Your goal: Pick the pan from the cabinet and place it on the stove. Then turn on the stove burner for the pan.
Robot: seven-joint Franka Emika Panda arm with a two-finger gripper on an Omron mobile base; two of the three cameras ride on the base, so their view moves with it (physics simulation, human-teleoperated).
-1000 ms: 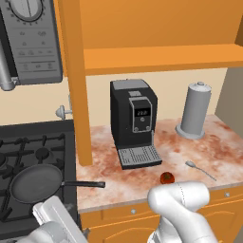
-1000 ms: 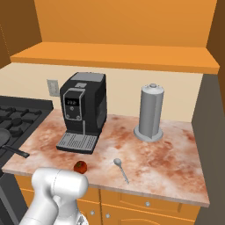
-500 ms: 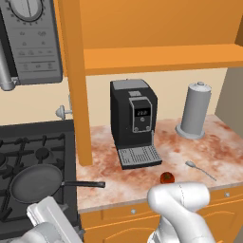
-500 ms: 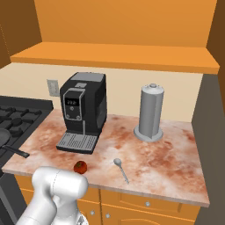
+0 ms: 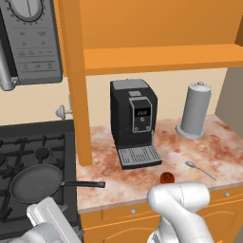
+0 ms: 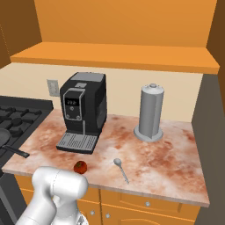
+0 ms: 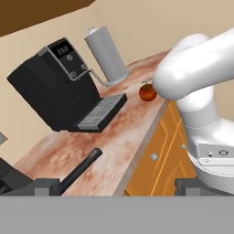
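My gripper [image 7: 116,185] sits low in front of the counter edge, its jaws spread wide with nothing between them; in the hand view the two dark fingertips [image 7: 45,186] stand far apart at the bottom of the picture. Just past the left tip I see the pan's long black handle pointing away from me over the counter [image 7: 119,137], close to the fingertip, though I cannot tell whether they touch. From the left base view, the pan [image 5: 36,182] rests on the front grate of the stove [image 5: 28,156], its handle reaching right over the marbled counter. Further along the counter stands a black coffee machine [image 5: 134,122] with its drip tray facing forward, and near the counter's front edge lies a small red tomato [image 5: 167,178]. A spoon [image 5: 199,169] lies to the right of the tomato, and a grey cylindrical canister [image 5: 193,110] stands near the back wall, well apart from the coffee machine. Above the stove hangs a grey microwave [image 5: 31,40], and beside it the orange cabinet [image 5: 156,28] spans the counter overhead. Orange drawers [image 7: 157,151] with small silver knobs run below the counter.
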